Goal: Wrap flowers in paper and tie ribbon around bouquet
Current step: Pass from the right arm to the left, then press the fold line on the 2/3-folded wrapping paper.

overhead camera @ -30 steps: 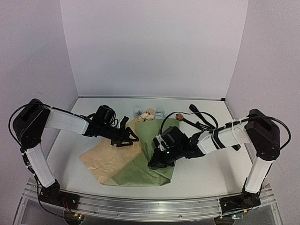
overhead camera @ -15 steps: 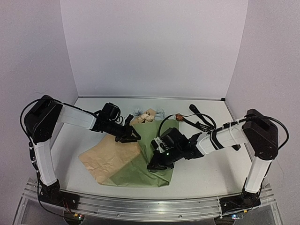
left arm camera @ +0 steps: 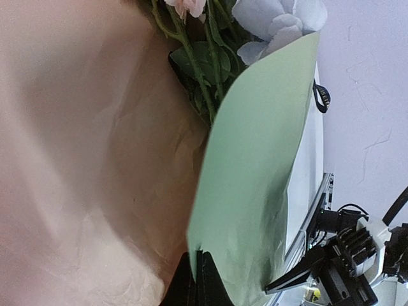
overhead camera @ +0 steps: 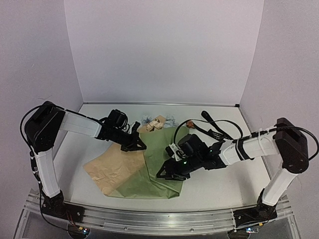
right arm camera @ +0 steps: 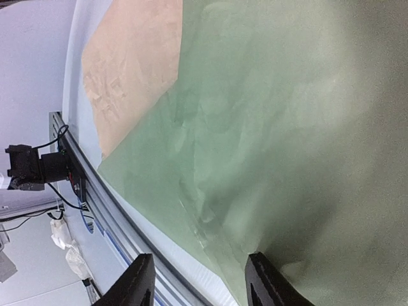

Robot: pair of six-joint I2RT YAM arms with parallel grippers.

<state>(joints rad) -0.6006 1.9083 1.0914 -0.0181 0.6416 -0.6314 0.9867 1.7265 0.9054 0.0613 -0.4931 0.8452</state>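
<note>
The paper (overhead camera: 160, 167) lies in the middle of the table, its olive-green side folded over from the right and its tan reverse (overhead camera: 112, 168) showing on the left. The flowers (overhead camera: 156, 121) lie at its far end, with stems (left arm camera: 194, 70) running under the green flap (left arm camera: 255, 166) and a pale blue head (left arm camera: 280, 18) sticking out. My left gripper (overhead camera: 138, 145) is shut on the edge of the green flap (left arm camera: 199, 256). My right gripper (overhead camera: 167, 174) hovers open just over the green sheet (right arm camera: 274, 115), with nothing between its fingertips (right arm camera: 141, 275). The black ribbon (overhead camera: 215, 132) lies at the back right.
An aluminium rail (overhead camera: 159, 219) runs along the table's near edge, close to the paper's near corner. White walls close off the back and both sides. A brownish flower head (overhead camera: 190, 123) lies apart beside the ribbon (left arm camera: 322, 97).
My left gripper has moved onto the green flap's edge and shut on it. My right gripper has opened, let go of the paper and shifted slightly right.
</note>
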